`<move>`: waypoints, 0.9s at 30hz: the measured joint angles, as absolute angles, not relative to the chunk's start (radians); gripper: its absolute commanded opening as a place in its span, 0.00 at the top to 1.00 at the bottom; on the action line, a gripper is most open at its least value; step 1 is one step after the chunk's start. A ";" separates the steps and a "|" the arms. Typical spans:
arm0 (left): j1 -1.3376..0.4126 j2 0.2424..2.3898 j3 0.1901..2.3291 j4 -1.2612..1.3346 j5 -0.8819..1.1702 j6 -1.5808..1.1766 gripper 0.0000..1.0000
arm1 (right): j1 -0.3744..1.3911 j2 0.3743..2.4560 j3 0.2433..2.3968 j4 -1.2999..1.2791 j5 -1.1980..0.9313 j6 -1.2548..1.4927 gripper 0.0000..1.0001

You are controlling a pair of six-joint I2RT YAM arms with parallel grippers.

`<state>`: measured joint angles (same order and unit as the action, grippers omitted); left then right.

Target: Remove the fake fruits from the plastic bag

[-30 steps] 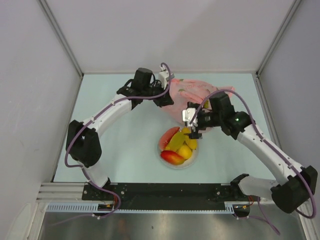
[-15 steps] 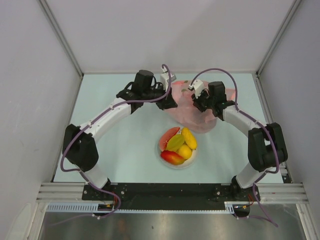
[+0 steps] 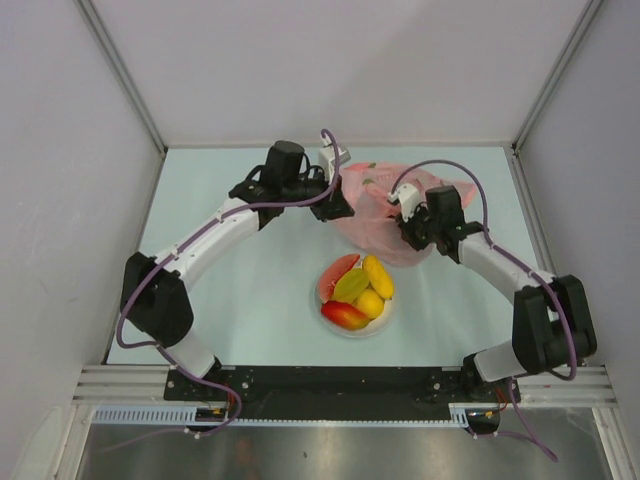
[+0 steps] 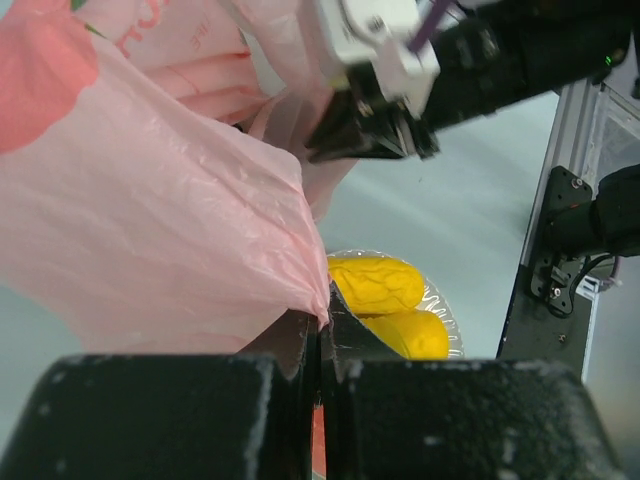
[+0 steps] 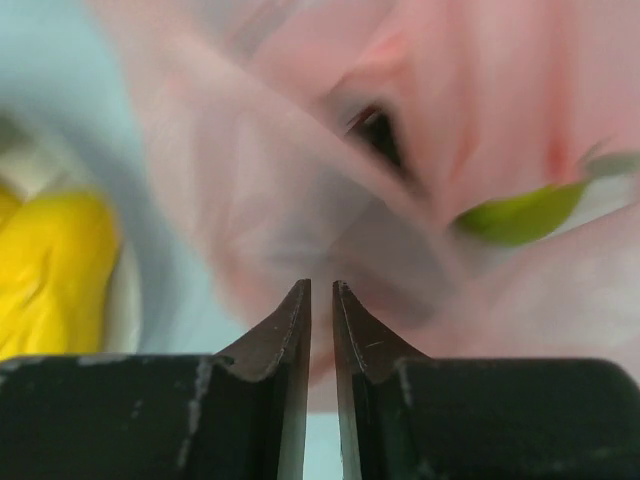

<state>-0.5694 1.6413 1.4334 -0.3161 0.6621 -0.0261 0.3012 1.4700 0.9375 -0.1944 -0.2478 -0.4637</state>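
Pinching a fold of the pink bag flat between its fingers, the left gripper is closed tight on the film, and the rest of the bag billows up and away from its tips. Beyond those tips and lower down sits the plate, with two yellow fruits on it, side by side and touching. The right gripper faces the left one across the bag, its jaws drawn in to a thin slit. The film lies right at its tips, but whether any is caught between them I cannot tell. Just ahead of it and to its right, a blurred green piece shows through the film. Seen from above, a red-orange fruit and a pinkish slice also lie on the plate, nearer the arm bases than both grippers.
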 measured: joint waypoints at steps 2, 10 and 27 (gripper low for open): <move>-0.569 1.639 1.435 -0.316 0.662 -0.026 1.00 | 0.314 1.412 0.885 -0.248 -0.252 -0.467 0.81; -0.569 1.650 1.483 -0.338 0.667 -0.017 1.00 | 0.274 1.393 0.931 -0.311 -0.284 -0.424 0.81; -0.570 1.678 1.658 -0.366 0.683 -0.005 1.00 | 0.249 1.674 1.274 -0.250 -0.389 -0.350 0.91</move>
